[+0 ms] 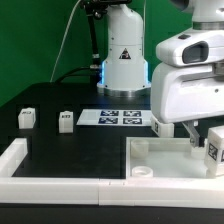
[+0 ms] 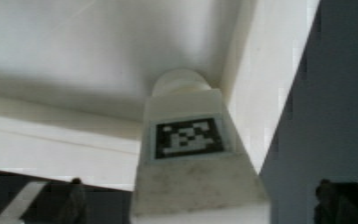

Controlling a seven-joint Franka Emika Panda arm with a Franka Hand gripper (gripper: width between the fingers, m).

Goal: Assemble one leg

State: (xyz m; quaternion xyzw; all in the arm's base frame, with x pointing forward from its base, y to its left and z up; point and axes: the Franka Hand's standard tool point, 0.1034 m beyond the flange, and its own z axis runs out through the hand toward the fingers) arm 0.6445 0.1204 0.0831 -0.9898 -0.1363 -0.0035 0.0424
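One leg (image 2: pixel 190 137), a small white block with a black-and-white tag, stands between my fingers, and its far end points into an inner corner of the white tray-like part (image 2: pixel 87 60). In the exterior view this leg (image 1: pixel 213 150) is at the tray's (image 1: pixel 110 165) right end, under my gripper (image 1: pixel 203 140). The gripper (image 2: pixel 194 205) is open. Both dark fingertips (image 2: pixel 43 200) stand apart from the leg, with a gap showing on each side. Two more legs (image 1: pixel 27 118) (image 1: pixel 66 122) stand on the black table at the exterior view's left.
The marker board (image 1: pixel 120 117) lies in front of the robot base (image 1: pixel 124 60). The tray's raised rim (image 1: pixel 20 158) runs along the front and left of the table. The large white wrist housing (image 1: pixel 190 85) hides the table's right rear.
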